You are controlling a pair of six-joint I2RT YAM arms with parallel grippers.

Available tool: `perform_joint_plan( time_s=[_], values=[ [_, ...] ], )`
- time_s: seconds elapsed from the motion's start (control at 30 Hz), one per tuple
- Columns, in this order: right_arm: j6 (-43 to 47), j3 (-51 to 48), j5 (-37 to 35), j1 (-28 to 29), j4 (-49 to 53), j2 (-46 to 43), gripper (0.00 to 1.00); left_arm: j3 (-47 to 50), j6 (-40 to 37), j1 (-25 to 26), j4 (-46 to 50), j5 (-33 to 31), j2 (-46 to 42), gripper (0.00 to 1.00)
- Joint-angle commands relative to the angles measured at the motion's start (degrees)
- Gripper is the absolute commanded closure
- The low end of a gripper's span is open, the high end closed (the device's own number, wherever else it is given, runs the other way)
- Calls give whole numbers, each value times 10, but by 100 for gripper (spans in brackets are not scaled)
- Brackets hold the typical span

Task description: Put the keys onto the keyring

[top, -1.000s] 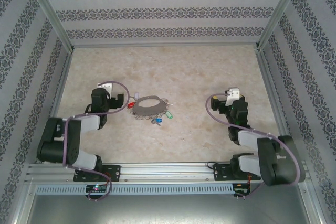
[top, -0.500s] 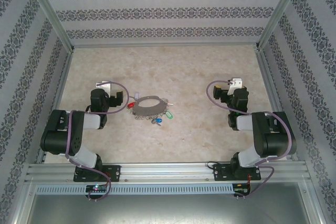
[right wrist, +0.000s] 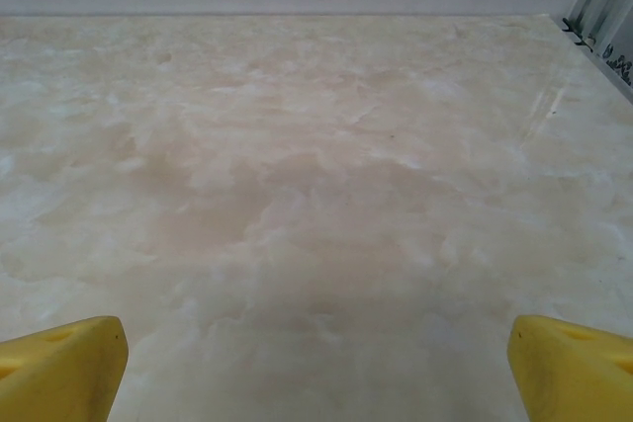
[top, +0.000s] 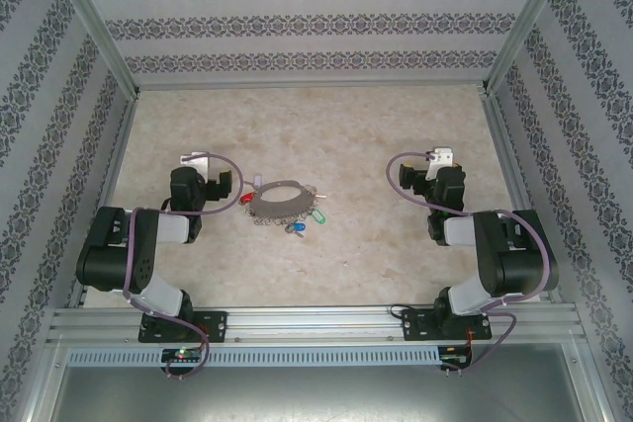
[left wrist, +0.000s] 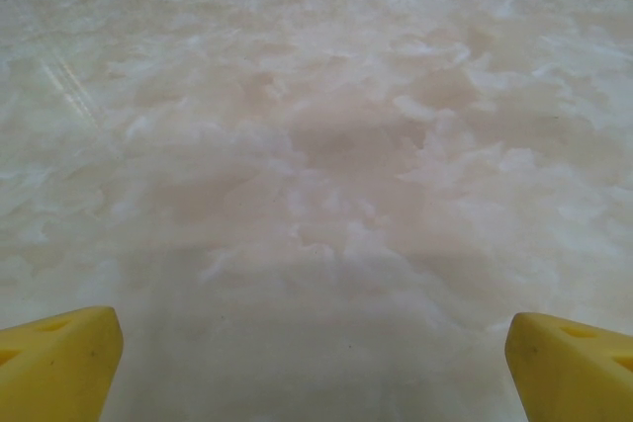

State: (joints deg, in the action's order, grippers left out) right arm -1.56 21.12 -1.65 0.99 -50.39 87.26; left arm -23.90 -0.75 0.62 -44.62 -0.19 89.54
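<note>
Glossy marble-look tbl (left wrist: pixel 316 145), metal keyring (top: pixel 272 205) w/ plastic-capped keys (top: pixel 317 214)

Lab test booth here: aluminium frame (top: pixel 99 37), patterned wall panels (top: pixel 316 22), marble-look counter (top: pixel 376 135), robot arms (top: pixel 129 254) bolted to a rail (top: pixel 316 321).

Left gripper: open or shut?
The left gripper is open: its yellow fingers sit at opposite corners of the wrist view, table between them.
</note>
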Motion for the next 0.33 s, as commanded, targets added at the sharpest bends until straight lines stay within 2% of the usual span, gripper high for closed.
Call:
perform_joint_plan(
  time_s=[0.0, 0.3],
  values=[
    [2, 15, -3, 1, 1, -5, 2, 1, 9, -6, -27, 7, 1, 0],
    [1, 11, 5, -3, -2, -8, 2, 1, 10, -6, -28, 8, 0, 1]
  ],
)
